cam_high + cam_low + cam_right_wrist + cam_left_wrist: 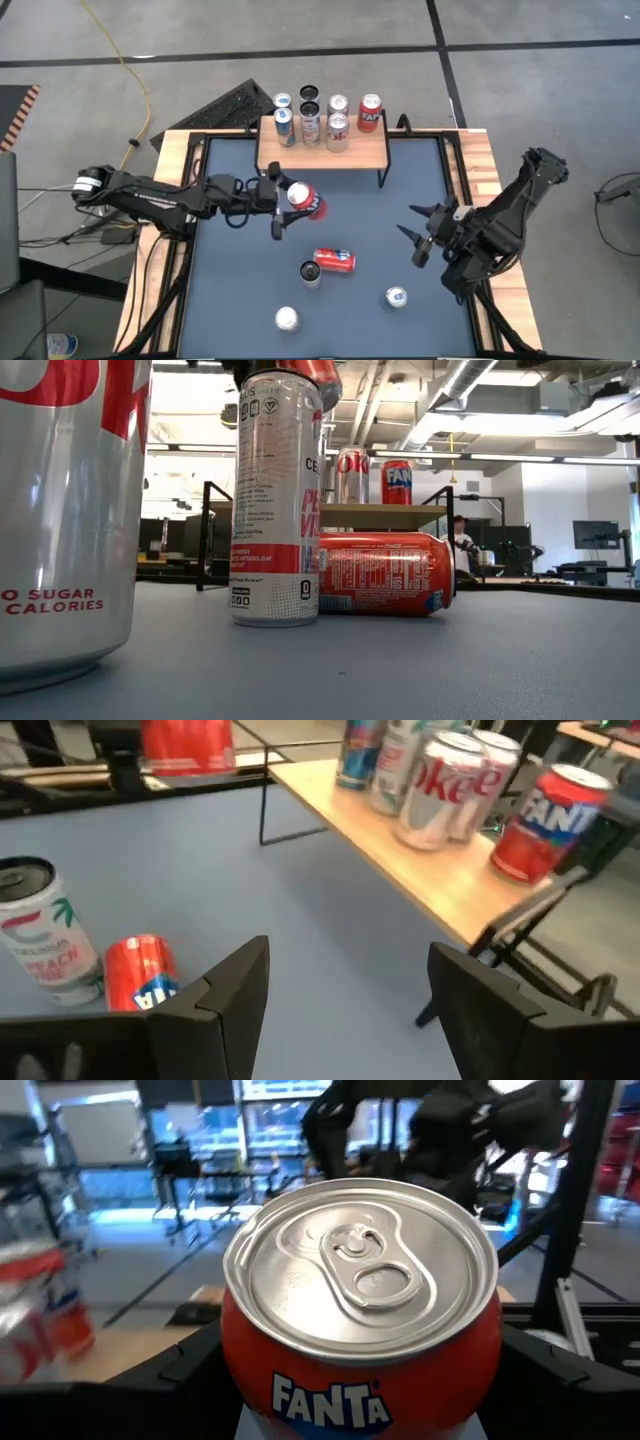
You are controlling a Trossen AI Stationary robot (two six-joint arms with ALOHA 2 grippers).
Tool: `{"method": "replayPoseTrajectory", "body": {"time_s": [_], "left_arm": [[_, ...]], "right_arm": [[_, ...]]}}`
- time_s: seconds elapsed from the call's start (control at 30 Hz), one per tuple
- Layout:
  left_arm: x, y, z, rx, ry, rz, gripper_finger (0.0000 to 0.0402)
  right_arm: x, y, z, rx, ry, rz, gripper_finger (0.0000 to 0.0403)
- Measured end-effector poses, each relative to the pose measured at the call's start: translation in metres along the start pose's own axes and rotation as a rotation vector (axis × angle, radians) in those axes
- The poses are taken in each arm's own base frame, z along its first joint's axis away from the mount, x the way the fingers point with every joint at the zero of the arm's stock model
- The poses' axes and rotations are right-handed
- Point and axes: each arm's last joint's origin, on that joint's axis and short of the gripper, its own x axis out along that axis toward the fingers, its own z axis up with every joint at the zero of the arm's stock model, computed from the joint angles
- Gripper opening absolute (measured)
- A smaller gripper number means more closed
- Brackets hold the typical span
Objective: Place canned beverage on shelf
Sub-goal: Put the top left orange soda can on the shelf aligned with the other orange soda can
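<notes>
My left gripper [290, 203] is shut on a red Fanta can [305, 200], in the air just in front of the shelf [322, 150]. The shelf has a light wooden top on thin black legs at the table's far side. It carries several upright cans, among them a red Fanta can [370, 112] at its right end. My right gripper [412, 235] is open and empty at the table's right, its fingers [230, 982] pointing toward the shelf [420, 880]. My left gripper pinches the Fanta can's red side wall [250, 1380] between its two fingers [185, 1370], one on each side of the body below the top rim. The fingers come level from the table's left. The can is lifted clear of the table and tilted, its silver top [360, 1265] toward the wrist camera.
On the table stand a red can lying on its side [334, 260], a tall upright can [311, 272] next to it, a white-topped can [287, 318] near the front edge and another can [397, 297] at the front right. The shelf's front strip [330, 160] is bare.
</notes>
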Motion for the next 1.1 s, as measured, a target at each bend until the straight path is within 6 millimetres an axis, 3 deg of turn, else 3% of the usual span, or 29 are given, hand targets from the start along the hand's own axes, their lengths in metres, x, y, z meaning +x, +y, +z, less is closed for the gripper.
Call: {"method": "replayPoseTrajectory", "body": {"time_s": [0.13, 0.67, 1.1], "left_arm": [[0.012, -0.001, 0.009, 0.014, -0.023, -0.033, 0.0286], [0.065, 0.012, 0.004, 0.010, 0.005, -0.104, 0.0286], [0.122, 0.042, -0.003, 0.069, 0.017, -0.046, 0.0286]], "right_arm": [[-0.001, -0.010, -0.009, 0.043, 0.005, -0.027, 0.0254], [0.004, -0.019, -0.047, 0.113, -0.028, -0.046, 0.0254], [0.002, -0.025, -0.057, 0.171, -0.066, -0.024, 0.0254]]}}
